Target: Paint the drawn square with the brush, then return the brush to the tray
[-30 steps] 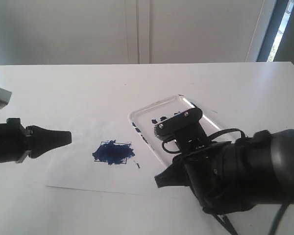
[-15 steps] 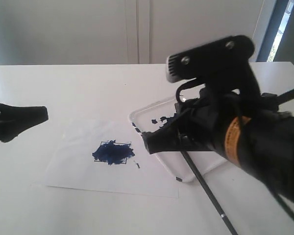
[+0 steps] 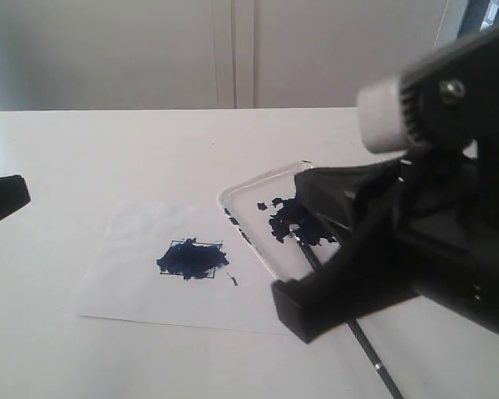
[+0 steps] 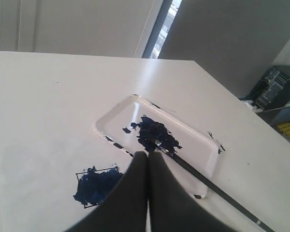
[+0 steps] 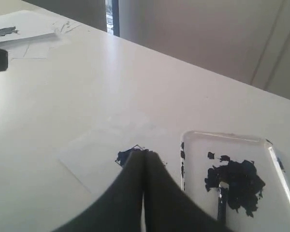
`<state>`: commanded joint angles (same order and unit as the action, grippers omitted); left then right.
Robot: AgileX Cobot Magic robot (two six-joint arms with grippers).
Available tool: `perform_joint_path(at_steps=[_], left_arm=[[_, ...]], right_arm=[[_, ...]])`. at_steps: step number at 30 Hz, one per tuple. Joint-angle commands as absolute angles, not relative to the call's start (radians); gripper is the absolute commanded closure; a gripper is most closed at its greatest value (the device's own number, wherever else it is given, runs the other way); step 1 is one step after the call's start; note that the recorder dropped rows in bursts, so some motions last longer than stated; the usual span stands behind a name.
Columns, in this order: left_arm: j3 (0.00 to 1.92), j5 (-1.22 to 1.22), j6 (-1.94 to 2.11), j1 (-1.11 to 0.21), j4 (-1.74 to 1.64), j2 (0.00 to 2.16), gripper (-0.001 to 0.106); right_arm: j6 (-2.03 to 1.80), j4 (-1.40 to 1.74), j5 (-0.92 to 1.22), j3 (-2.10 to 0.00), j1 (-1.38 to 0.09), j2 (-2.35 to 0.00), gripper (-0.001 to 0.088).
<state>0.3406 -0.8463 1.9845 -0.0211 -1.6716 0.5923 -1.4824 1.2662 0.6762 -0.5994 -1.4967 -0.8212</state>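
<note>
The drawn square point(image 3: 191, 259) on the white sheet point(image 3: 133, 283) is smeared dark blue inside. The brush point(image 3: 362, 341) lies loose, its tip in the dark blotch point(image 3: 293, 223) of the tray point(image 3: 248, 193) and its handle running over the tray's rim onto the table. My left gripper point(image 4: 147, 153) is shut and holds nothing; it sits at the left edge point(image 3: 0, 202), far from the sheet. My right gripper point(image 5: 145, 152) is shut and holds nothing, raised high above the table. The brush point(image 5: 221, 203) and square point(image 5: 126, 154) show beyond it.
The right arm point(image 3: 424, 233) looms large and hides the tray's right half and the table behind it. Loose papers point(image 5: 19, 24) lie at a far table corner. Dark equipment point(image 4: 275, 87) stands beyond the table edge.
The right arm lifted off the tray and swung close to the camera, leaving the brush lying in the tray. The left gripper stayed at the left edge.
</note>
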Motion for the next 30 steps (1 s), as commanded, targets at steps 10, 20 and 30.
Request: perform_joint_path(at_steps=[10, 20, 30], left_arm=[[0.233, -0.792, 2.112, -0.021, -1.716, 0.35, 0.105], [0.074, -0.822, 2.112, -0.021, -1.661, 0.229, 0.105], [0.0, -0.827, 2.112, -0.021, -1.686, 0.218, 0.105]], right_arm=[[-1.792, 1.536, 0.578, -0.408, -1.517, -0.557, 0.0868], [-1.959, 1.694, 0.578, -0.277, -1.517, -0.461, 0.0868], [-2.091, 1.744, 0.561, -0.148, -1.517, -0.46, 0.0868]])
